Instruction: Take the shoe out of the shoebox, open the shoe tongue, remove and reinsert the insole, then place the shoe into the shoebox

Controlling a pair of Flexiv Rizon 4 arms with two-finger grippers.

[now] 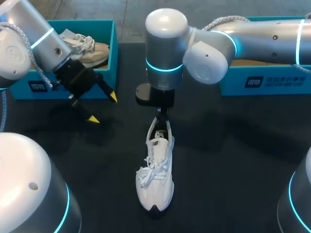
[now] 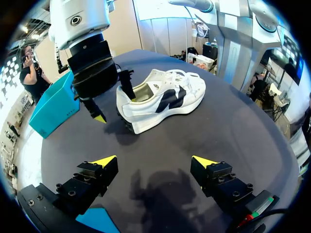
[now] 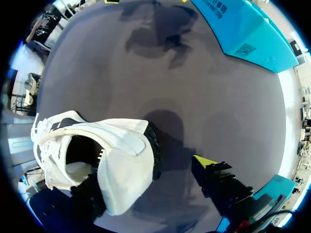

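Note:
A white shoe (image 1: 154,179) lies on the black table, toe toward the near edge and heel toward the back. My right gripper (image 1: 163,124) hangs over the heel, open. One finger reaches into the shoe's opening (image 3: 77,150), and the other fingertip (image 3: 204,161) stands outside the heel with a gap to it. From the left wrist, the shoe (image 2: 165,97) lies ahead with the right gripper (image 2: 114,102) astride its heel. My left gripper (image 1: 102,107) is open and holds nothing, hanging left of the shoe near the left shoebox (image 1: 24,87).
The teal left shoebox holds another pale shoe (image 1: 90,48). A second teal shoebox (image 1: 262,80) stands at the back right, partly hidden by my right arm. Bare black table lies on both sides of the white shoe.

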